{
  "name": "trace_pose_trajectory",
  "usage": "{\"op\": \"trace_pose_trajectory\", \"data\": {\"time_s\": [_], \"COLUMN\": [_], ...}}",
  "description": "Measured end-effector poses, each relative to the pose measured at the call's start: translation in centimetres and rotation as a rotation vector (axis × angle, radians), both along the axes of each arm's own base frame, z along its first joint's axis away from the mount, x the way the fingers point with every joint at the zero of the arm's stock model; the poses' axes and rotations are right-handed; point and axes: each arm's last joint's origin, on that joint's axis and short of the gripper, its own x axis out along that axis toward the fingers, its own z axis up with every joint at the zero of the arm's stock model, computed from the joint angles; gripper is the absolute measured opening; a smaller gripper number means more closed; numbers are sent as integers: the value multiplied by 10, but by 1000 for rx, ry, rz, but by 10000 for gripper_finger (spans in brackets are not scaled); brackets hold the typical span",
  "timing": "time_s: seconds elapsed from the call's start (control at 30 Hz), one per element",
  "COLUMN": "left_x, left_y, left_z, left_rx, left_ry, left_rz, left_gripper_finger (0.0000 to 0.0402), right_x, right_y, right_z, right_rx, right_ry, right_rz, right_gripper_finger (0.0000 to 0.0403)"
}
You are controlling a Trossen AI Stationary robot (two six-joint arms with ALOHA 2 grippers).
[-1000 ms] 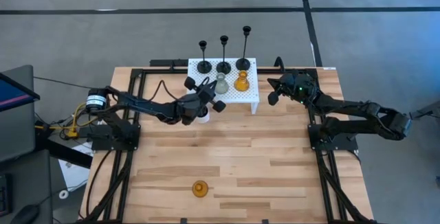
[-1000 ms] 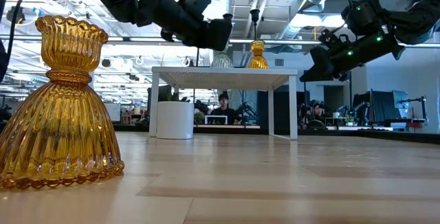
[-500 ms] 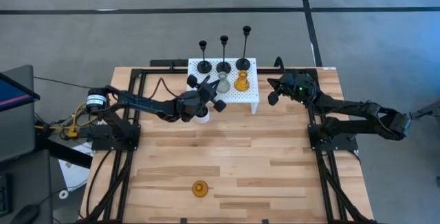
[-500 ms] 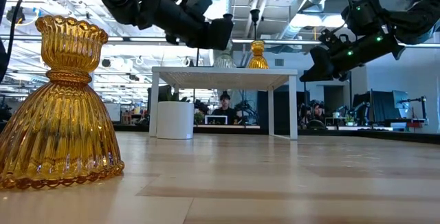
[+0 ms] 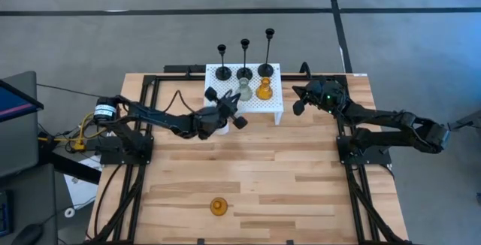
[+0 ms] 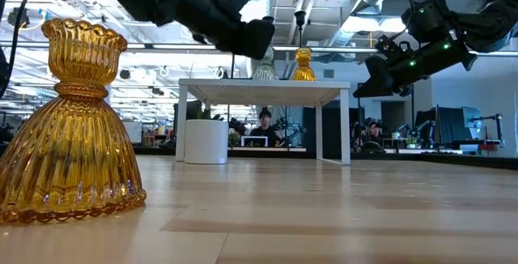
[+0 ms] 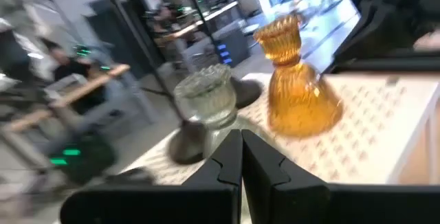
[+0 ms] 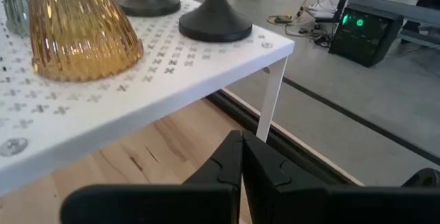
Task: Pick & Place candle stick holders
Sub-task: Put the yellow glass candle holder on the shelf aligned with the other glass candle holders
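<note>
A white perforated shelf (image 5: 252,104) stands at the table's far middle. On it stand three black candle stick holders (image 5: 244,71) in a back row, with a clear glass one (image 5: 243,92) and an amber one (image 5: 263,89) in front of them. A second amber holder (image 5: 218,207) stands on its base near the table's front edge. My left gripper (image 5: 230,104) is shut and empty at the shelf's left front, pointing at the clear holder (image 7: 205,100). My right gripper (image 5: 297,99) is shut and empty, off the shelf's right end.
A small white pot (image 6: 206,140) stands on the table under the left arm, beside the shelf's left leg. Black frame rails (image 5: 143,162) run along both table sides. Bare wood lies between the shelf and the front amber holder (image 6: 71,126).
My left gripper has shifted a little toward the table's near edge beside the shelf, rolling slightly, and stays shut. The clear holder has shifted slightly to the right; the other holders have not moved.
</note>
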Motion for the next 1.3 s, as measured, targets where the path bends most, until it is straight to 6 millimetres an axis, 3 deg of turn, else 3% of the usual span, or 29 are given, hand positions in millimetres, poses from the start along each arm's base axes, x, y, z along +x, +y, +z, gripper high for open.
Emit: {"op": "trace_pose_trajectory", "data": {"time_s": [0.17,0.3,0.53,0.73,0.9,1.1,1.3], "left_x": [-10,-27,-82,-127,-151,-162,-161], "left_y": [-38,-64,-79,-74,-68,-72,-82], "left_z": [6,16,5,-12,-16,-29,-46], "left_rx": [87,121,111,123,136,17,-138], "left_ry": [159,205,168,70,48,145,272], "left_rz": [145,142,10,-335,-511,-827,-1133], "left_gripper_finger": [2,4,3,3,2,2,3], "right_x": [-1,-2,-2,0,0,0,0], "right_y": [2,3,3,5,6,6,7], "right_z": [-5,-9,-9,-9,-9,-9,-11], "right_rx": [38,61,67,91,122,116,141], "right_ry": [46,73,69,51,27,34,45], "right_rz": [6,6,3,83,110,116,111], "right_gripper_finger": [0,0,0,0,0,0,0]}}
